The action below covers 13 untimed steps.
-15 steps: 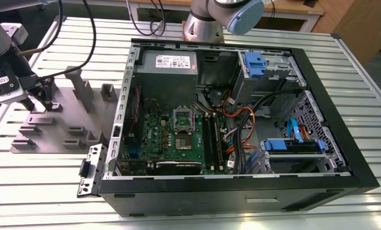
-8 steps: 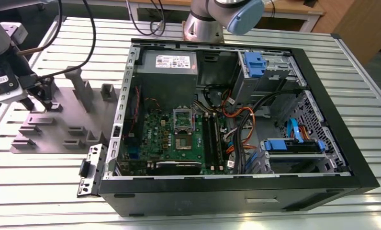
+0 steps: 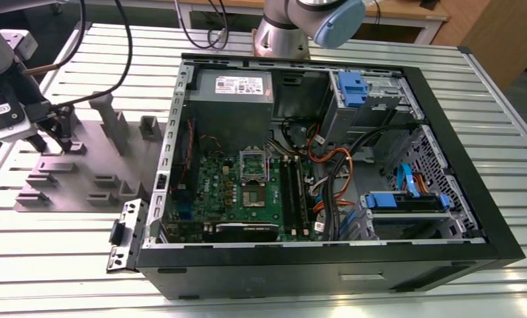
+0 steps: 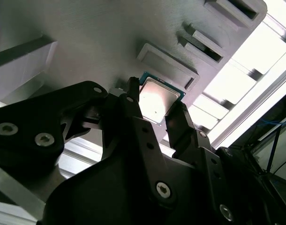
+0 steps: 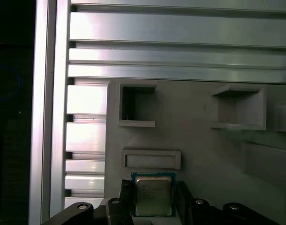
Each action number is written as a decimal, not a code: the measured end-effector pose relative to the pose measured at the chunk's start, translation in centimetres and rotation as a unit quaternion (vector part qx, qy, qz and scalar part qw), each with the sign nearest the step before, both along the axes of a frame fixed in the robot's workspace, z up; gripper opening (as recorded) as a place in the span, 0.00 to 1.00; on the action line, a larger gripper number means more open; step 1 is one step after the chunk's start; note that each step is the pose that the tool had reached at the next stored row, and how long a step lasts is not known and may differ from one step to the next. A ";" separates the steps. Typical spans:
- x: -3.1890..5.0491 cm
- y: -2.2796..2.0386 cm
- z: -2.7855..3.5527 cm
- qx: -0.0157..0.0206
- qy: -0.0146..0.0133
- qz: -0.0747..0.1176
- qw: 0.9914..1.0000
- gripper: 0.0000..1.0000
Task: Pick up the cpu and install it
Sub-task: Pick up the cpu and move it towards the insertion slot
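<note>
The cpu [image 4: 157, 96] is a small square chip with a silver top and a thin teal rim. In both wrist views it sits between my black fingers, just above or on the grey fixture plate [image 4: 101, 42]. My gripper [image 4: 155, 102] is shut on the cpu [image 5: 153, 193], one finger against each of two opposite edges. In the exterior view my gripper [image 3: 54, 147] hangs low over the fixture plate [image 3: 87, 169] at the exterior view's left, well away from the open computer case [image 3: 334, 165]. The silver socket frame [image 3: 253, 165] lies on the green motherboard inside the case.
The fixture plate carries raised blocks and recessed pockets [image 5: 138, 105] around my gripper. Cables [image 3: 113, 59] trail over the slatted aluminium table [image 3: 60, 258]. Inside the case are a grey power supply [image 3: 234, 89], blue drive bays [image 3: 405, 202] and orange cables. The arm's base [image 3: 290, 30] stands behind the case.
</note>
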State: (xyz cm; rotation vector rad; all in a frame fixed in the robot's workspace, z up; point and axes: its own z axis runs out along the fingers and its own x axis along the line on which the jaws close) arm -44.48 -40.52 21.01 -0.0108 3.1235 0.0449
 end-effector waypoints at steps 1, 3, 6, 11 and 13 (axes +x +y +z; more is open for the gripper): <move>0.00 0.00 0.02 0.000 0.000 0.000 1.000 0.47; 0.00 0.00 0.07 0.000 0.000 0.000 1.000 0.47; 0.00 0.00 0.15 0.000 0.000 0.000 1.000 0.47; 0.00 0.00 0.26 0.000 0.000 0.000 1.000 0.47; 0.00 0.00 0.32 0.000 0.000 0.000 1.000 0.47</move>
